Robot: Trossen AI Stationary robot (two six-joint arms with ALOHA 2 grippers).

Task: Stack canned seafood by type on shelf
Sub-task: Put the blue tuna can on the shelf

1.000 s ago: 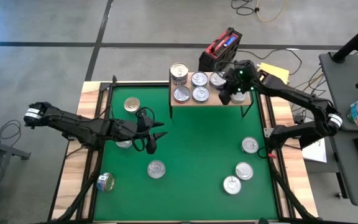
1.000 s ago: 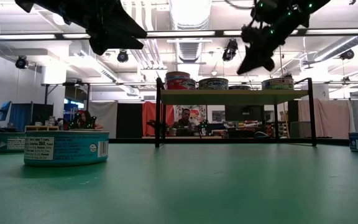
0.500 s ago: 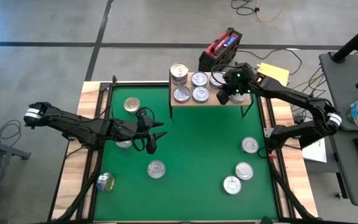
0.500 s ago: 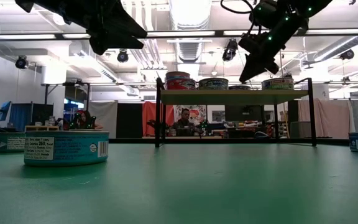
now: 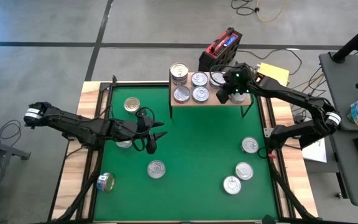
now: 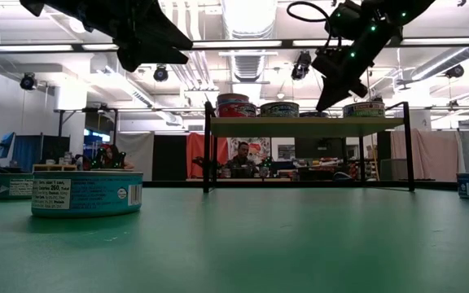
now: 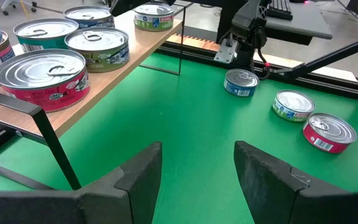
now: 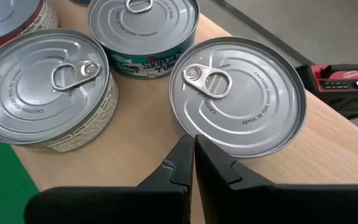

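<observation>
Right gripper (image 5: 227, 94) has edged back over the shelf (image 5: 207, 99), fingers pressed together, empty, just above a silver tin (image 8: 238, 96) there. Left gripper (image 5: 152, 142) spread, idle mid-mat. Step: nudging tins; next, push gently sideways.

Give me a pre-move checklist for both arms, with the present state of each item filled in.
1. Right gripper shut and empty: ok; fingers together, nothing between them.
2. Right gripper over the shelf, at the nearest can: ok. Whether it touches: cannot tell.
3. Left gripper open and empty: ok; it hangs above the green mat.
4. Cans left on the mat: not ok; several, such as one below the left gripper.
5. Free shelf space: cannot tell; the right arm covers that end.
6. Shelf cans sorted by type: cannot tell.
</observation>
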